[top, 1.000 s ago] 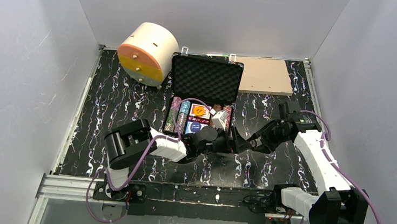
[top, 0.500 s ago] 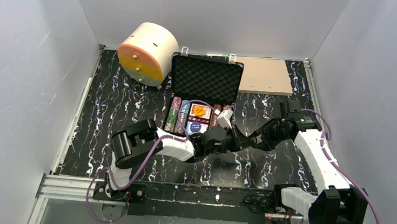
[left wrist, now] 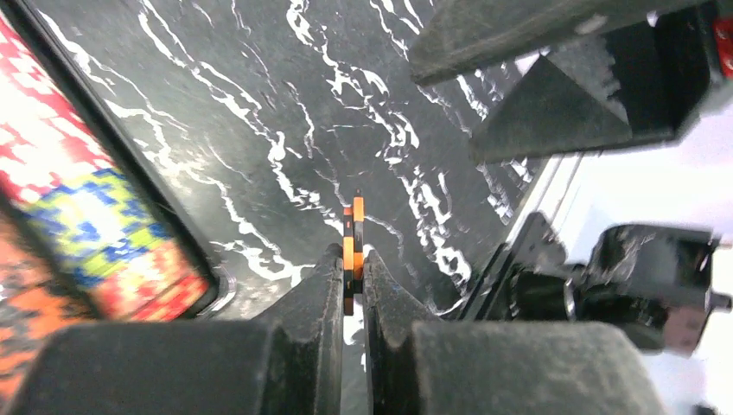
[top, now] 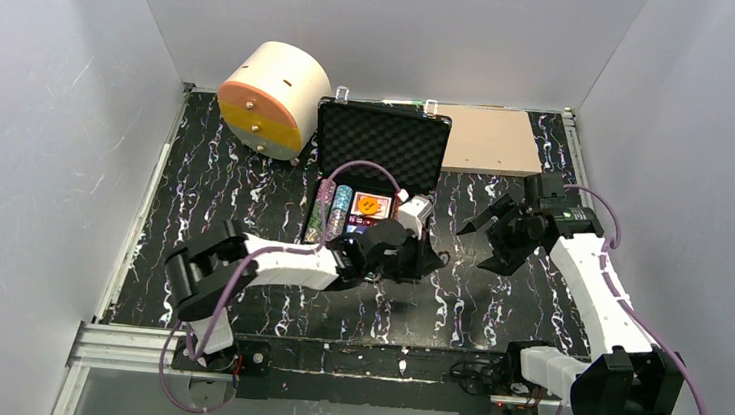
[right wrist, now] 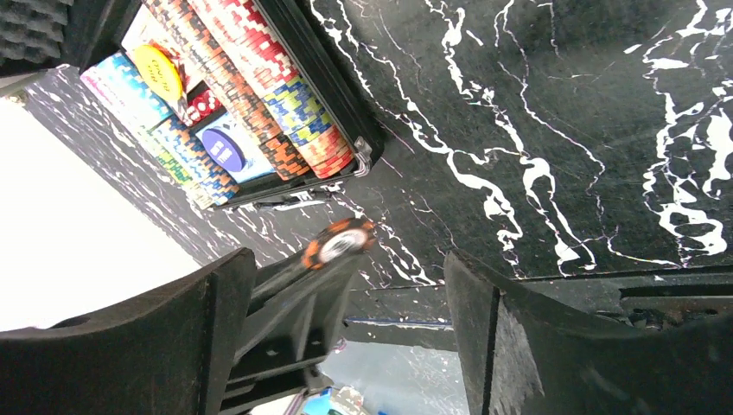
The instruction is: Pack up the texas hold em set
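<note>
The black briefcase (top: 381,146) lies open at the table's middle, foam lid up, with rows of striped poker chips (right wrist: 285,95), a yellow button (right wrist: 158,73), a blue button (right wrist: 223,149) and red dice (right wrist: 203,104) in its base. My left gripper (top: 429,263) is just right of the case's near corner, shut on two orange-and-black chips (left wrist: 353,233) held side by side on edge above the table. Those chips (right wrist: 339,242) also show in the right wrist view, at the tip of the left fingers. My right gripper (top: 481,246) stands open and empty a little to the right, apart from the chips.
A big cream cylinder with an orange-yellow face (top: 273,97) sits at the back left of the case. A flat tan board (top: 490,140) lies at the back right. Grey walls close in the black marbled table (top: 235,186) on three sides.
The right gripper let go of the chips, opened wide and rose a little. The left gripper shut on the chips and now holds them alone.
</note>
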### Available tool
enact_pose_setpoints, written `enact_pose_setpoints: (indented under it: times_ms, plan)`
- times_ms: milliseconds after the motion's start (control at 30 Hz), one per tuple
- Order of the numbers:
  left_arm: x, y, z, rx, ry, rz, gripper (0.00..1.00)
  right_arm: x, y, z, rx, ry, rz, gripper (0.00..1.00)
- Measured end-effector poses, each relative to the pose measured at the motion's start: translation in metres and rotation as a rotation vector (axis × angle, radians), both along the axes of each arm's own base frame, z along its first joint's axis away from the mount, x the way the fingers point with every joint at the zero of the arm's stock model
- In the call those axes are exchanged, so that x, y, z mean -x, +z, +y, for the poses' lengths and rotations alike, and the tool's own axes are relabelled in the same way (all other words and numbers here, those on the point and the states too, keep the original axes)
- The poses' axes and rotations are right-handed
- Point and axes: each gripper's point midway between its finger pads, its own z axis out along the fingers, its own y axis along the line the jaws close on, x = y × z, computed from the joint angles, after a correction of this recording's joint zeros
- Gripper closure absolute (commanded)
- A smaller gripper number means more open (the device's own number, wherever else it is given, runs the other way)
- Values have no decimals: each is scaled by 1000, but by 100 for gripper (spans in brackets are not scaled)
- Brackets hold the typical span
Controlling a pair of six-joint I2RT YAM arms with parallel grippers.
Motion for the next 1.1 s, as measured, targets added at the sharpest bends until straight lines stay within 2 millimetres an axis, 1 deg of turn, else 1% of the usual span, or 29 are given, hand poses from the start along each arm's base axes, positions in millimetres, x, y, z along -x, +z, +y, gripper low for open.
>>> enact_pose_setpoints:
  times_ms: [133, 200, 267, 333, 400, 533, 633, 733, 1000, 1100]
  plan:
    - [-8, 20, 30, -106, -131, -156, 100, -2, 3, -6, 4, -20, -32, 12]
    - [-12, 22, 45, -171, -209, -228, 100, 0, 1, -9, 6, -28, -44, 13]
    - [-18, 20, 58, -258, -293, -300, 100, 4, -4, -11, 10, -30, -40, 13]
    - [-24, 13, 71, -357, -374, -353, 100, 10, -13, -12, 16, -31, -25, 13]
    - [-23, 5, 80, -442, -457, -386, 100, 16, -21, -14, 22, -32, -6, 13]
    - [-21, -12, 91, -580, -608, -430, 100, 24, -29, -15, 27, -36, 10, 13]
    - [-19, -28, 101, -655, -690, -439, 100, 26, -30, -16, 27, -38, 6, 13]
    - [-16, -39, 110, -708, -741, -443, 100, 25, -29, -16, 29, -39, 0, 14]
    - [-23, -47, 113, -771, -789, -468, 100, 21, -28, -15, 23, -38, -20, 15]
    - [-25, -47, 113, -782, -795, -476, 100, 20, -27, -15, 20, -37, -23, 15]
